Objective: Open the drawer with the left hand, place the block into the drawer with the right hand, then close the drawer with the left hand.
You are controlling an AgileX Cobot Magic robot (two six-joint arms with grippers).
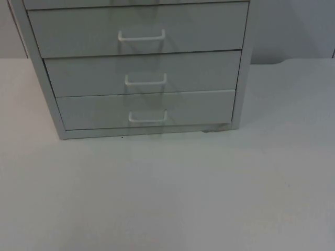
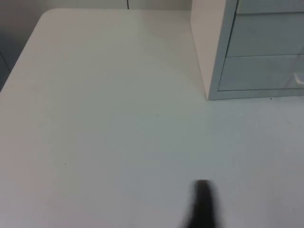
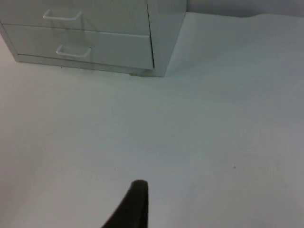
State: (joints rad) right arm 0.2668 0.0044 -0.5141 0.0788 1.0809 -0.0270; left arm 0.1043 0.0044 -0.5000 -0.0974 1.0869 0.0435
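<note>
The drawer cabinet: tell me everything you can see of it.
The drawer cabinet is a pale grey, plastic-looking unit standing upright on the white table, toward the back. Three drawer fronts show fully, the edge of a fourth above, each full one with a white bar handle: top, middle, bottom. All three are shut. Its base rests on the table; nothing else touches it.

Drawer unit (image 1: 141, 68) at table (image 1: 167, 198) rear, centre. Three drawers stacked, all shut: top (image 1: 138, 29), mid (image 1: 142, 73), btm (image 1: 145, 110). Handles centred.
</note>
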